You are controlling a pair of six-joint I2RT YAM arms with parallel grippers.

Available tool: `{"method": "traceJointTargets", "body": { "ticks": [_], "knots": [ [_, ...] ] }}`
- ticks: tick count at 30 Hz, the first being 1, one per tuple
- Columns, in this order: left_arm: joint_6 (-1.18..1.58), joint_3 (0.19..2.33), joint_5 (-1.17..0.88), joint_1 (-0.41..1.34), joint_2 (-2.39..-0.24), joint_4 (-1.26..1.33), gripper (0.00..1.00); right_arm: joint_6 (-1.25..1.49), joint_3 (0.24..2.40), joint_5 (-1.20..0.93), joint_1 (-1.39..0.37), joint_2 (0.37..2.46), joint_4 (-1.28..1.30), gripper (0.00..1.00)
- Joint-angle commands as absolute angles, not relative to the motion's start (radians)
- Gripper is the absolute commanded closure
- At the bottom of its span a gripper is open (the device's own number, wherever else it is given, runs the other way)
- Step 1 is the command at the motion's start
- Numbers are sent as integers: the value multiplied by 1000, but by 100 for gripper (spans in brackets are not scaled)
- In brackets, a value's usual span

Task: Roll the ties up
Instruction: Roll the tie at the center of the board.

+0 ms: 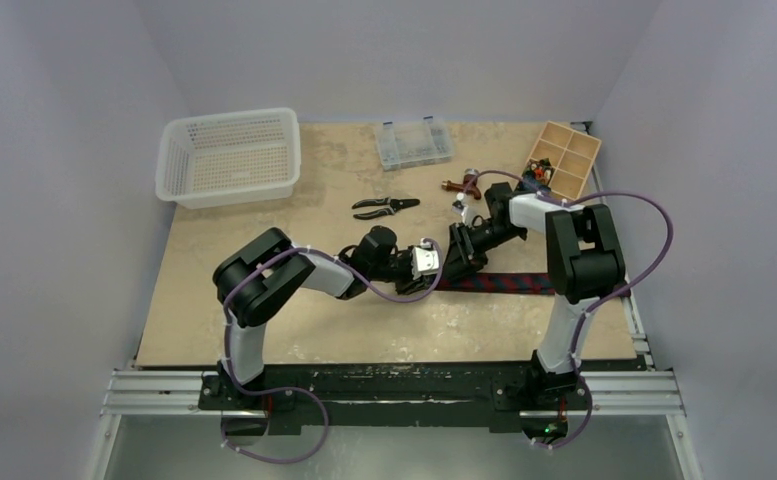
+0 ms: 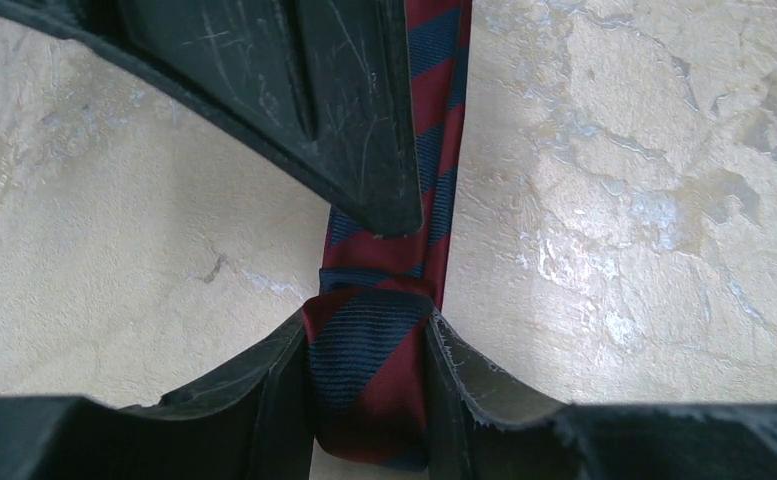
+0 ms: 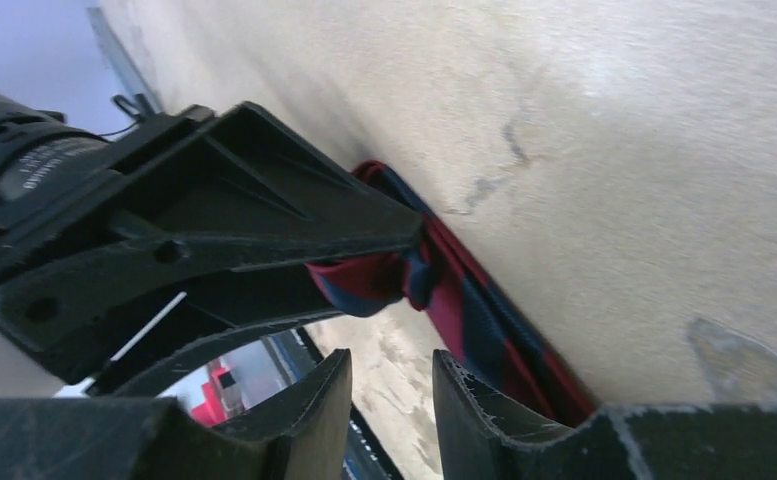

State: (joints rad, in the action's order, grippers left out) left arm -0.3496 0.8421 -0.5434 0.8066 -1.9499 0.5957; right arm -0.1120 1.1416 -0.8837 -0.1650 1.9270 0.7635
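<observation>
Striped necktie (image 1: pixel 509 284): laid flat along the table (image 1: pixel 364 330), its folded end clamped in the left gripper (image 2: pixel 367 330). Right gripper (image 3: pixel 392 365): parted, empty, just beside the fold. Step judged: first turn of the roll. Next: fold to be turned over evenly along the strip.

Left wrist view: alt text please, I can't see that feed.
The left gripper, at the bottom, pinches the folded end of a red-and-navy striped tie. The tie runs straight up the frame across a mottled beige table. A black finger of the other arm reaches in from the top left, its tip over the tie.
</observation>
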Motion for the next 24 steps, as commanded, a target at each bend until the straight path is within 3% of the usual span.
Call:
{"method": "traceJointTargets", "body": {
  "ticks": [1, 16, 20, 23, 24],
  "knots": [
    [-403, 821, -460, 828, -1989, 379, 79, -61, 1185, -1001, -174, 1914, 744, 62],
    [-421, 856, -456, 835, -1994, 299, 79, 70, 1180, -886, -238, 1947, 573, 60],
    [-429, 863, -457, 835, -1999, 282, 79, 89, 1182, -895, -238, 1959, 546, 72],
    [-431, 868, -460, 834, -2001, 276, 79, 47, 1194, -888, -239, 1974, 587, 98],
    [-429, 870, -463, 834, -2000, 275, 78, 27, 1194, -880, -238, 1977, 605, 100]
  ]
}}
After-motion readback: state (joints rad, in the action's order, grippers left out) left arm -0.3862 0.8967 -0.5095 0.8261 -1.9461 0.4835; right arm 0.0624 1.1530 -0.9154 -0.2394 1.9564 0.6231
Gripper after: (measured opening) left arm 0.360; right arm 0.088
